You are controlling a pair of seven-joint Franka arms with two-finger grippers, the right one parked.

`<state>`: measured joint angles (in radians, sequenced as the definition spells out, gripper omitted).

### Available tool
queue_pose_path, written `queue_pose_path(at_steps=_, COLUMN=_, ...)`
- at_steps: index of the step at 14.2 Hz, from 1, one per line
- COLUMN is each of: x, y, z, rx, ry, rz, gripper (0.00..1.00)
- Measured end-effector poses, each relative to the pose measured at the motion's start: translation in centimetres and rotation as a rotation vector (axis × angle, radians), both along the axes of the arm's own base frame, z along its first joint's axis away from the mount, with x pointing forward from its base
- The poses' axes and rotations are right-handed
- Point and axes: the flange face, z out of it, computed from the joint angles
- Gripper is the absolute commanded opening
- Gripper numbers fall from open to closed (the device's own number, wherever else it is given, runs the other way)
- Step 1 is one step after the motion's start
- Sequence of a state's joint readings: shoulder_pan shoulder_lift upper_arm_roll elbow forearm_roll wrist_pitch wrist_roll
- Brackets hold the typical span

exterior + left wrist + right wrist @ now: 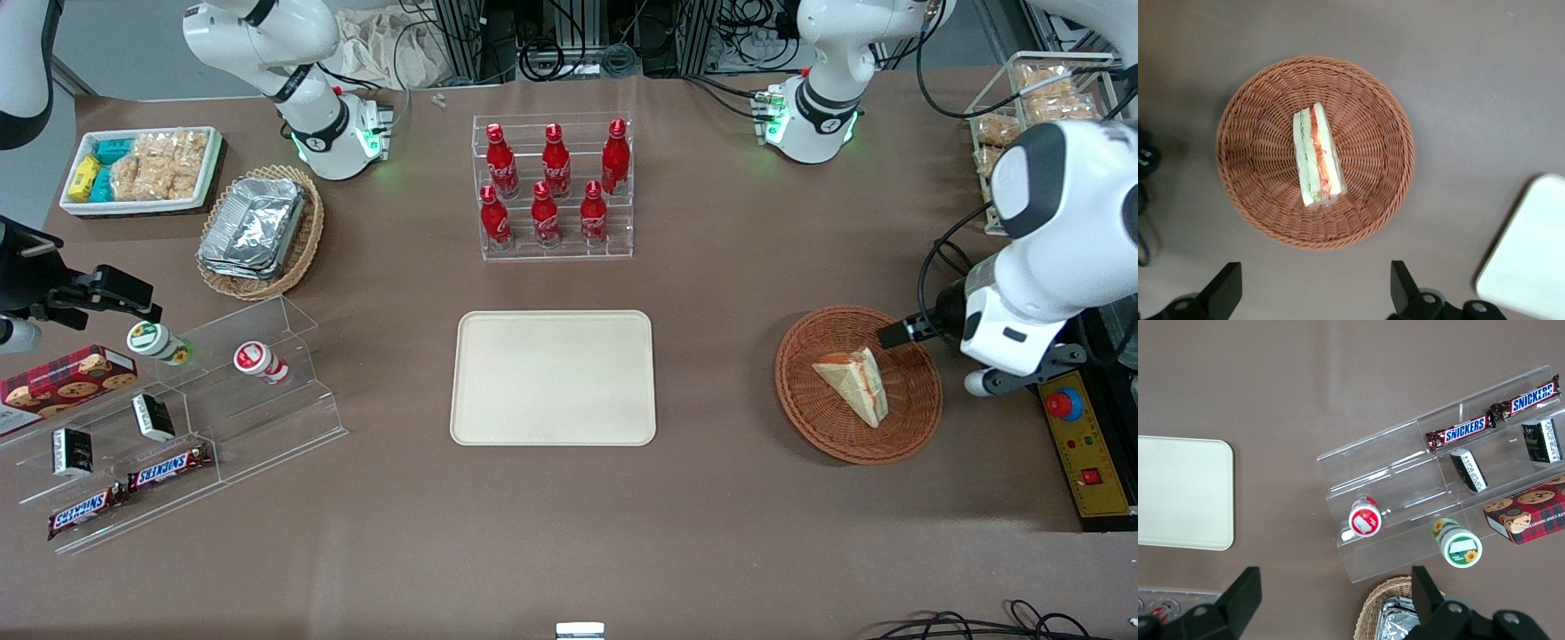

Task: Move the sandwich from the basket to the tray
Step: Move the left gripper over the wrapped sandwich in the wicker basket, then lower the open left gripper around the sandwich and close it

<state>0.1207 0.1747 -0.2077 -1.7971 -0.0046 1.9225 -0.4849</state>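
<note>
The sandwich [855, 380], a white bread wedge with red and green filling, lies in the round reddish-brown wicker basket [800, 409] toward the working arm's end of the table. The cream tray [553, 378] lies flat at the table's middle with nothing on it. My left gripper [900, 334] hovers above the basket's rim, open and holding nothing. In the left wrist view the sandwich [1317, 157] lies edge-up in the middle of the basket [1251, 120]. There the gripper [1313, 288] is over bare table just outside the rim, with its fingers wide apart. A corner of the tray [1531, 253] also shows.
A clear rack of red cola bottles [553, 187] stands farther from the camera than the tray. A tan basket of foil containers [262, 231], a white snack tray [142, 169] and an acrylic snack stand [178, 418] sit toward the parked arm's end. A yellow control box [1076, 444] lies beside the basket.
</note>
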Motion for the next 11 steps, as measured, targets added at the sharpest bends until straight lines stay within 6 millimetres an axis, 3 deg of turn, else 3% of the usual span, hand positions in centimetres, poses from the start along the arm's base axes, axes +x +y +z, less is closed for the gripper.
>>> queue_pose_path(at_steps=7, x=1.1, y=0.2, z=-10.8, rx=0.049, ry=-0.025, rz=0.178, gripper=1.0)
queue_pose_path(at_steps=11, x=0.3, y=0.4, z=-14.7, rx=0.046, ry=-0.011, rz=0.192, gripper=1.0)
